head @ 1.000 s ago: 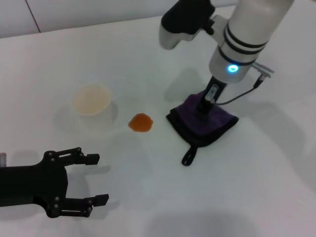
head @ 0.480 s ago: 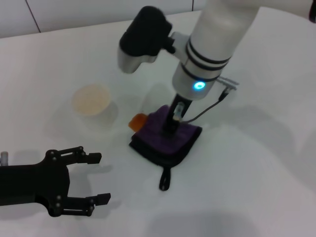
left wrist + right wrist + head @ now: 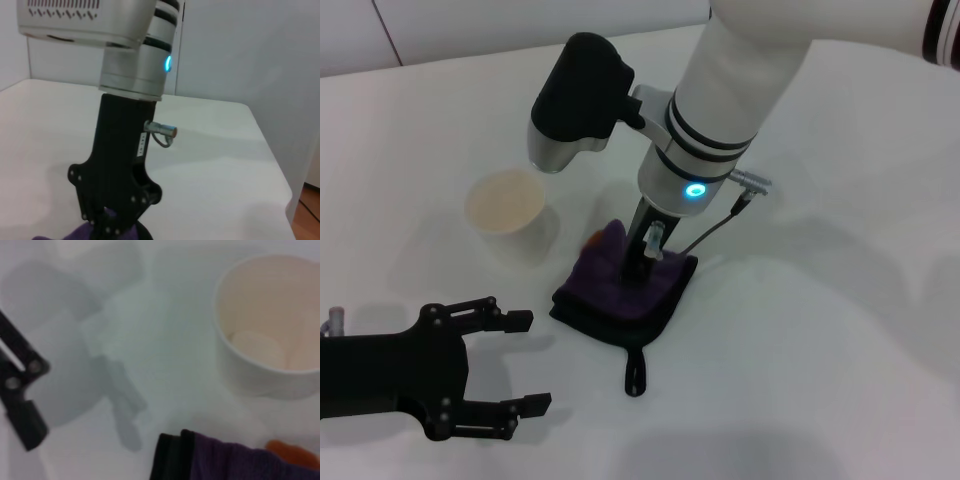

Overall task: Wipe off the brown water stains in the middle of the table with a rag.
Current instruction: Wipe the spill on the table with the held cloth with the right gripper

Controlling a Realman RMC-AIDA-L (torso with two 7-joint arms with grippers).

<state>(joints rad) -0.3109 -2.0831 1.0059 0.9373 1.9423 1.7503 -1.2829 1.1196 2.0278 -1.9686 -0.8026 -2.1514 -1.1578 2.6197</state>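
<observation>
The dark purple rag (image 3: 616,288) lies on the white table (image 3: 820,350), its black loop tab pointing toward me. My right gripper (image 3: 642,263) stands upright on the rag, shut on a bunched fold of it. The rag covers most of the brown water stain; only an orange sliver (image 3: 592,239) shows at its far left edge. The right wrist view shows the rag's black-edged corner (image 3: 220,460) and the stain's edge (image 3: 292,452). The left wrist view shows the right gripper (image 3: 112,227) on the rag (image 3: 82,234). My left gripper (image 3: 526,362) is open and empty at the near left.
A translucent white plastic cup (image 3: 505,203) stands just left of the rag, close to the stain; it also shows in the right wrist view (image 3: 270,350). A finger of the left gripper (image 3: 20,395) shows there too.
My right gripper has dragged the rag leftward and toward me across the table, onto the stain, which is now almost fully covered. The left arm has barely moved.
</observation>
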